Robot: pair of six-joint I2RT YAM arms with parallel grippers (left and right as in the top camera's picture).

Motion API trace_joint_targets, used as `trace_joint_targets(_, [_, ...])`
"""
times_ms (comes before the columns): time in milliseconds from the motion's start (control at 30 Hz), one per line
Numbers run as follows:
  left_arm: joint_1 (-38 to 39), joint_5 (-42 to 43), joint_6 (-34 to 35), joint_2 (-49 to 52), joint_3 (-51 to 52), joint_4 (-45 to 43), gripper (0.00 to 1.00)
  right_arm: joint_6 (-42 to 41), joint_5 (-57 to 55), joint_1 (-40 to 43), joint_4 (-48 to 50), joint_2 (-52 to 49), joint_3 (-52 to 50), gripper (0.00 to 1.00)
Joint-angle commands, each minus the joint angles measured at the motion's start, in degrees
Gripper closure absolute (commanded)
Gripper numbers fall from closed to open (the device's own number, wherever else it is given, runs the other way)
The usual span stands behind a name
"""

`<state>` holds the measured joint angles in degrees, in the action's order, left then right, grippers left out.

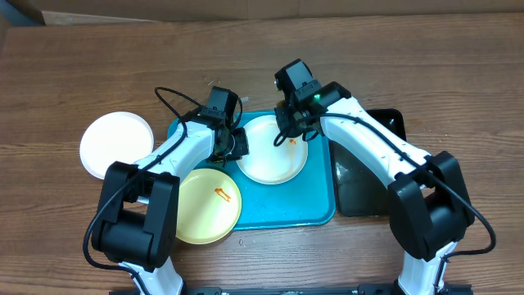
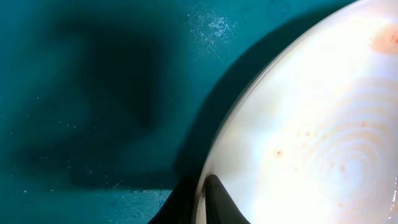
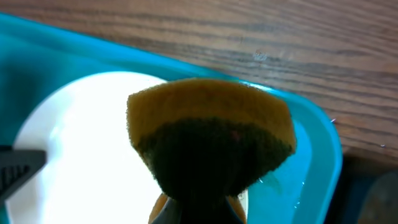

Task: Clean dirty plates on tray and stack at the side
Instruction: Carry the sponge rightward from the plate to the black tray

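A white plate (image 1: 273,152) with a red-orange smear lies on the turquoise tray (image 1: 315,209). My left gripper (image 1: 237,146) is shut on its left rim; the left wrist view shows a finger on each side of the rim (image 2: 208,186) and faint orange smears on the plate (image 2: 311,137). My right gripper (image 1: 293,123) is shut on a yellow sponge with a dark green scrub side (image 3: 211,143), held over the plate's far part (image 3: 81,143). A pale yellow plate (image 1: 205,205) with a smear sits at the tray's front left. A clean white plate (image 1: 117,143) lies on the table at the left.
A black glossy tray (image 1: 364,180) lies to the right of the turquoise tray, partly under my right arm. The wooden table (image 1: 409,57) surrounds everything. The tray's far rim (image 3: 298,106) shows in the right wrist view.
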<state>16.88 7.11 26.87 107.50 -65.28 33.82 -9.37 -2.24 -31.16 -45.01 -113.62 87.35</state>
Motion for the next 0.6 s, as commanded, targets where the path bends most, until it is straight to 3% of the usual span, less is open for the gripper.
trace_joint_targets(0, [0.4,0.0,0.0,1.2,-0.1,0.0,0.90,3.8,0.6,-0.1,1.8,1.3,-2.8,0.96])
trace_joint_targets(333, [0.4,0.0,0.0,1.2,0.0,-0.1,0.90,24.1,7.9,0.1,11.8,1.2,-12.0,0.96])
trace_joint_targets(567, [0.4,0.0,0.0,1.2,-0.1,0.0,0.90,27.8,8.0,0.3,17.8,1.1,-15.0,0.96])
